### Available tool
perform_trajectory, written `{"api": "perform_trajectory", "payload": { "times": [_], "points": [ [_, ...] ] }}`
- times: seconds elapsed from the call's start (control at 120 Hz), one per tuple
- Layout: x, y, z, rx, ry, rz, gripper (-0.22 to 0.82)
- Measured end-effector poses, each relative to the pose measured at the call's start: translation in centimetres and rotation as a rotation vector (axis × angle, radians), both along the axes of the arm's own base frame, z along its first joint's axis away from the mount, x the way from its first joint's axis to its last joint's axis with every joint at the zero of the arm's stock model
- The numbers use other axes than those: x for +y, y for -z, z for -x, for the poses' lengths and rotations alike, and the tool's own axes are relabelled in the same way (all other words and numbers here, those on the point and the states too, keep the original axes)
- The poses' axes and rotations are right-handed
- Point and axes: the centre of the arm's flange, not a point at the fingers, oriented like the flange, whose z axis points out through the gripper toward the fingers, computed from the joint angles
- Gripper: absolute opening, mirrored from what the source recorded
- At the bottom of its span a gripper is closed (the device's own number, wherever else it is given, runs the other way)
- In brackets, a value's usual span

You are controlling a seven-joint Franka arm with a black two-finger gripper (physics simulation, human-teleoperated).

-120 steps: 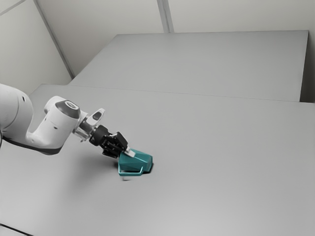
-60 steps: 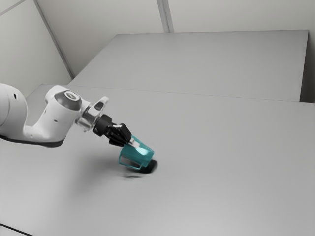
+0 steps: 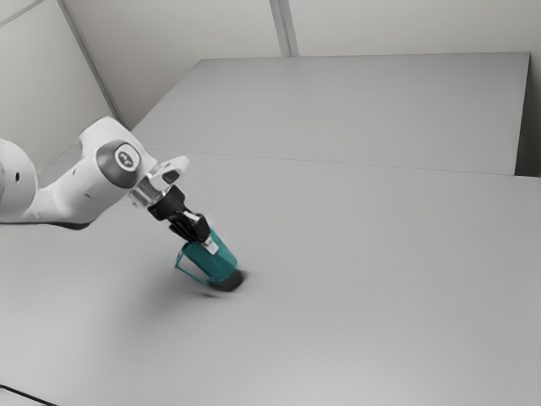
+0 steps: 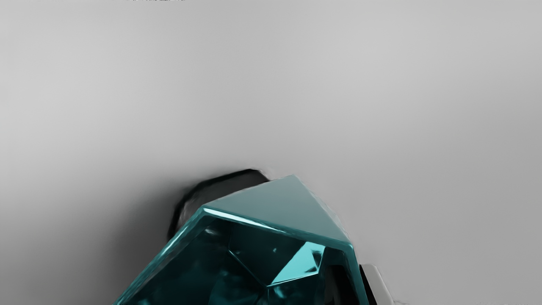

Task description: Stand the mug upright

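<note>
Reaching from the exterior view's left, the white jointed arm [image 3: 89, 182] is angling the black two-finger end effector [image 3: 210, 245] downward. It's pinching the glossy teal faceted mug [image 3: 221, 265] near the open rim, probably so wrist rotation can swing the base under. Mug is leaning, not upright; its thin handle is facing the exterior view's left, likely staying out of the grip. Base is pointing toward the flat grey counter [image 3: 380, 279]; can't tell if it's touching.
</note>
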Motion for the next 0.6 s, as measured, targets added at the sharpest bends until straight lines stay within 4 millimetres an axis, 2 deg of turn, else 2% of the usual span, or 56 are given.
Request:
{"api": "perform_trajectory", "payload": {
  "times": [0.208,0.333,0.4,0.533,0.6],
  "points": [
    [0.2,-1.6,-1.4,-0.014,0.067,-0.219,-0.17],
    [-1.2,-2.2,-2.3,-0.021,0.085,-0.285,-0.17],
    [-3.3,-2.3,-2.8,-0.026,0.115,-0.311,-0.17],
    [-11.0,-1.2,-2.5,-0.021,0.232,-0.348,-0.17],
    [-13.2,-0.5,-2.5,-0.014,0.267,-0.372,-0.17]
  ]
}}
